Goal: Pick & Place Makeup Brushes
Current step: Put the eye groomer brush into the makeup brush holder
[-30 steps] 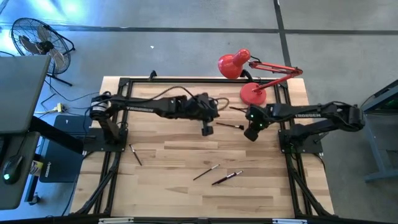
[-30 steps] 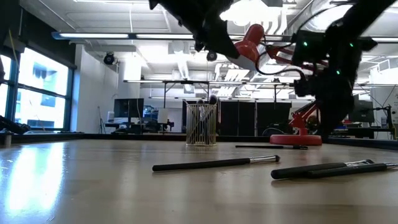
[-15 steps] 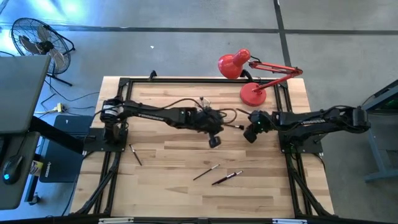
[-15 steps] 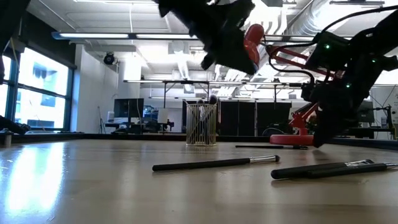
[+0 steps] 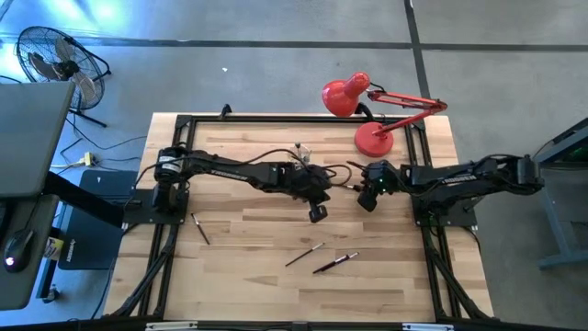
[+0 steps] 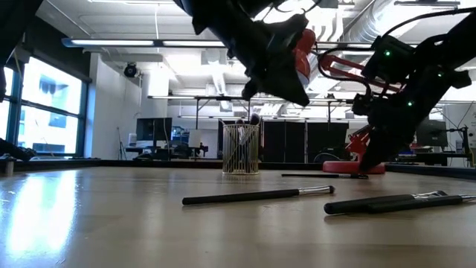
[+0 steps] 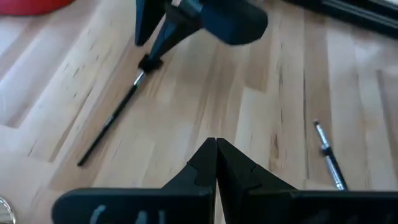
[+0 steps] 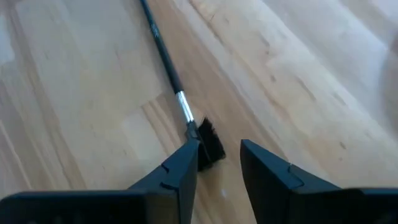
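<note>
Several dark makeup brushes lie flat on the wooden table: one (image 5: 344, 187) at mid-table, three (image 5: 303, 255) (image 5: 335, 263) nearer the front, and one (image 5: 200, 228) at the left. My right gripper (image 8: 219, 163) is open, tipped down over the mid-table brush (image 8: 165, 56), with its fingers on either side of the brush's bristle head (image 8: 210, 148). My left gripper (image 7: 216, 146) hangs shut and empty above mid-table (image 5: 317, 213), just left of that brush. A small cup (image 6: 240, 149) holding brushes stands at the back. My right gripper comes from above, slanting in from the table's right, over the brush's bristle end (image 8: 210, 148). The tuft sits right against the inner side of one finger (image 8: 184, 163); I cannot tell whether they touch. The brush lies flat on the table.
A red desk lamp (image 5: 372, 138) stands at the back right, behind the right gripper. A black frame (image 5: 184, 119) runs along the table's edges. Bare wood lies in front of the three near brushes (image 6: 256, 196) (image 6: 394, 202).
My left gripper has come down and toward the table's near edge, rolling a little, and still holds nothing. My right gripper has tipped further down and sunk slightly over the mid-table brush, which lies where it was.
</note>
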Controlling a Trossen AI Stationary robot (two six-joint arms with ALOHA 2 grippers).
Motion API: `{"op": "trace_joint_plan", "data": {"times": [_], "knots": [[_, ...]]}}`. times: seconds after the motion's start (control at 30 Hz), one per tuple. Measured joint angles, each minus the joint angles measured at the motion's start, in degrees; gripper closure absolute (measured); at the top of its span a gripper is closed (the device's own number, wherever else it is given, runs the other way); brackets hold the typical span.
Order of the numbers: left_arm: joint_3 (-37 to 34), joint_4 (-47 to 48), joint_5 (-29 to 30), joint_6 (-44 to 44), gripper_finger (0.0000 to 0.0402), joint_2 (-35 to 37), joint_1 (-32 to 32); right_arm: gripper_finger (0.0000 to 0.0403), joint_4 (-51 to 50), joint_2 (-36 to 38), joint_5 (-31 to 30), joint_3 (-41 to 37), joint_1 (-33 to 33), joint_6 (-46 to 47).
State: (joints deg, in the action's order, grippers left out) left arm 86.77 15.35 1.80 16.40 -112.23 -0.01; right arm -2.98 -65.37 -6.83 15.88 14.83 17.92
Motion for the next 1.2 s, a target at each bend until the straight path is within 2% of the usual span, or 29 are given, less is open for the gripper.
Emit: {"op": "trace_joint_plan", "data": {"times": [0.23,0.43,0.6,0.73,0.9,1.07,1.2], "knots": [[-0.1,-1.3,0.5,0.0,0.0401,-0.2,0.0,0.0316,2.7,-5.4,-0.5,0.3,0.0,-0.4],[-0.1,-2.1,0.2,0.0,0.0401,-0.2,0.0,0.039,5.9,-6.4,2.6,0.2,-1.0,-0.6],[-0.1,-2.0,0.3,0.0,0.0396,-0.2,0.0,0.0393,6.7,-5.8,5.3,0.1,-2.7,-1.9],[-0.1,-1.9,-0.1,0.4,0.0373,-0.2,0.0,0.0399,6.0,-4.6,10.0,0.0,-4.4,-0.6],[-0.1,-1.8,0.8,-2.0,0.033,-0.2,0.0,0.0401,1.0,-2.6,11.8,3.2,-5.9,4.0],[-0.1,-0.4,6.5,-14.1,0.0294,-0.2,0.0,0.0402,-9.0,-1.7,11.8,10.1,-7.4,3.9],[-0.1,2.3,9.3,-20.7,0.0283,-0.2,0.0,0.0402,-18.3,-1.7,10.2,16.7,-8.5,2.6]]}}
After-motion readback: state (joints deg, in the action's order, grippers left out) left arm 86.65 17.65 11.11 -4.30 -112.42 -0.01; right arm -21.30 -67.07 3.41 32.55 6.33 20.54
